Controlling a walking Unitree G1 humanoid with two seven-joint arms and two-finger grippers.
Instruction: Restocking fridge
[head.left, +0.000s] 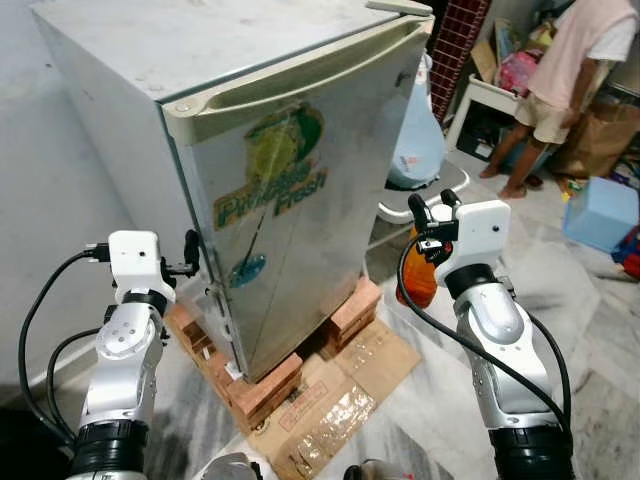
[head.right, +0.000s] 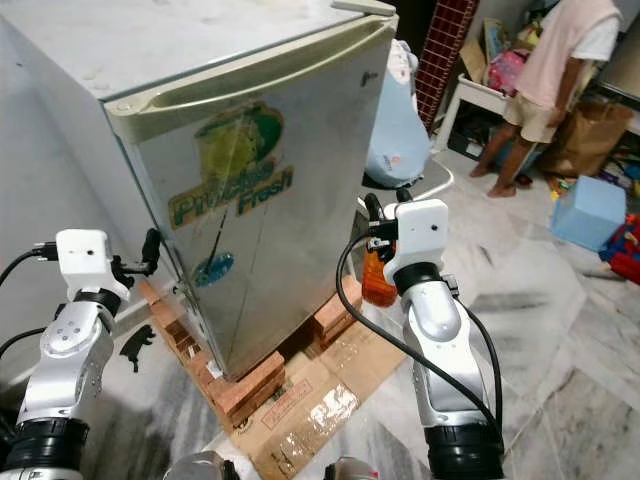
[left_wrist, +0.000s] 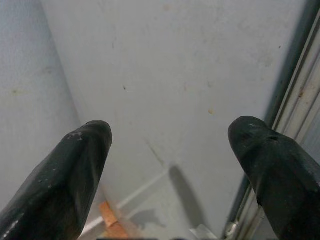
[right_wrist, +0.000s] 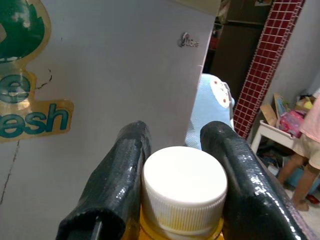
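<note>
The orange bottle (head.left: 420, 275) hangs in my right gripper (right_wrist: 182, 165), my 2 black fingers (right_wrist: 117, 180) clamped on either side of its neck just under the white ribbed cap (right_wrist: 184, 185). I hold it off the floor, just beside the fridge's (head.left: 290, 200) front right corner, level with the lower half of the door. The fridge is a small silver one with its door shut, a long pale handle strip running across the top edge and a green and yellow "Fresh" sticker (head.left: 272, 175) on the door face. It stands raised on stacks of red bricks (head.left: 265, 385), with flattened cardboard (head.left: 340, 400) spread on the marble floor under and in front of them.

My left gripper (left_wrist: 170, 150) is up by the fridge's left front corner, its 2 fingers (left_wrist: 65, 170) spread wide apart with nothing between them, pointing along the grey side panel next to the door's edge seam.

Behind the fridge's right side sits a pale blue bag-like object (head.left: 418, 140). Farther back a person (head.left: 570, 80) in a pink top and shorts stands near a white shelf, with a light blue box (head.left: 603, 212) on the floor close by.
</note>
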